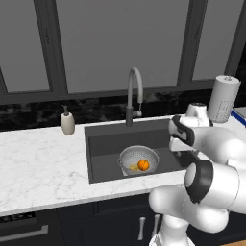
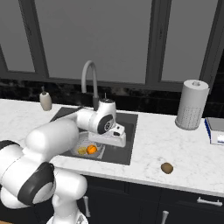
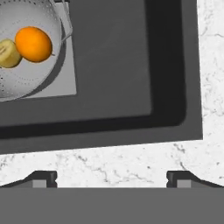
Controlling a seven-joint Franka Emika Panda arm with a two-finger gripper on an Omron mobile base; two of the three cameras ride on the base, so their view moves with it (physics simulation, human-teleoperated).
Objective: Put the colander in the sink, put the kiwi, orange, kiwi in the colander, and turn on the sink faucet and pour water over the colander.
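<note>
The silver colander [image 1: 138, 157] [image 2: 97, 154] [image 3: 30, 74] stands on the light panel at the bottom of the dark sink [image 1: 105, 144] [image 2: 124, 151] [image 3: 113, 65]. Inside it lie the orange [image 1: 143, 165] [image 2: 91, 149] [image 3: 33, 43] and one kiwi [image 1: 133, 167] [image 2: 82, 150] [image 3: 8, 53], touching. A second kiwi [image 2: 166, 168] lies on the counter right of the sink. My gripper [image 3: 112, 179] [image 2: 114, 139] is open and empty, pointing down above the sink's right side, to the right of the colander. The faucet [image 1: 134, 91] [image 2: 89, 78] arches behind the basin; no water shows.
A beige soap pump [image 1: 67, 122] [image 2: 45, 100] stands left of the sink. A paper towel roll [image 1: 224, 98] [image 2: 191, 105] and a blue-and-white box [image 2: 214, 130] sit on the right of the marble counter [image 3: 131, 162]. Dark windows run behind.
</note>
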